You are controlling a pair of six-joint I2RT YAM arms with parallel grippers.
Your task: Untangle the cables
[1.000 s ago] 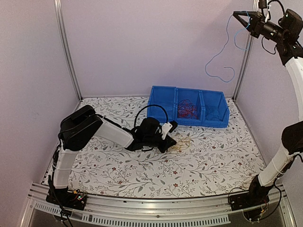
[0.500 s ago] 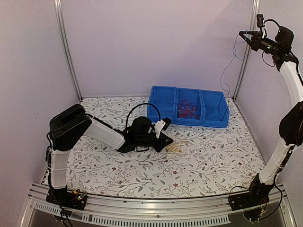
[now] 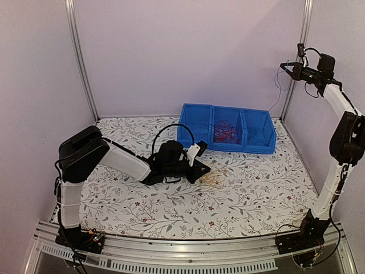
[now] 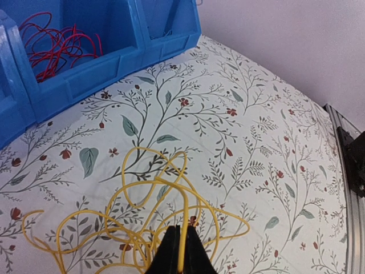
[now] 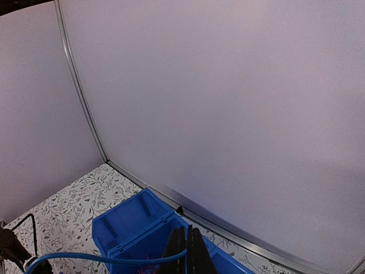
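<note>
A tangle of yellow cable [image 3: 215, 178] [image 4: 149, 197] lies on the flowered table, just in front of the blue bin. My left gripper [image 3: 204, 170] [image 4: 181, 254] is low over it, shut on one yellow strand. Red cables [image 3: 226, 131] [image 4: 54, 43] fill the bin's middle compartment. My right gripper [image 3: 285, 67] [image 5: 186, 254] is raised high at the back right, above the bin, and is shut on a thin blue cable [image 5: 102, 258]. That cable runs off to the left in the right wrist view. In the top view it is only a faint line hanging by the corner post.
The blue bin [image 3: 228, 149] [image 4: 114, 68] [image 5: 122, 220] has three compartments and stands at the back of the table. A metal post [image 3: 296, 63] runs up the back right corner beside my right gripper. Purple walls close in the sides and back.
My right gripper has come down from the top right corner with the blue cable, which now hangs lower and closer to the post. My left arm's elbow shifted left, its gripper staying on the yellow tangle.
</note>
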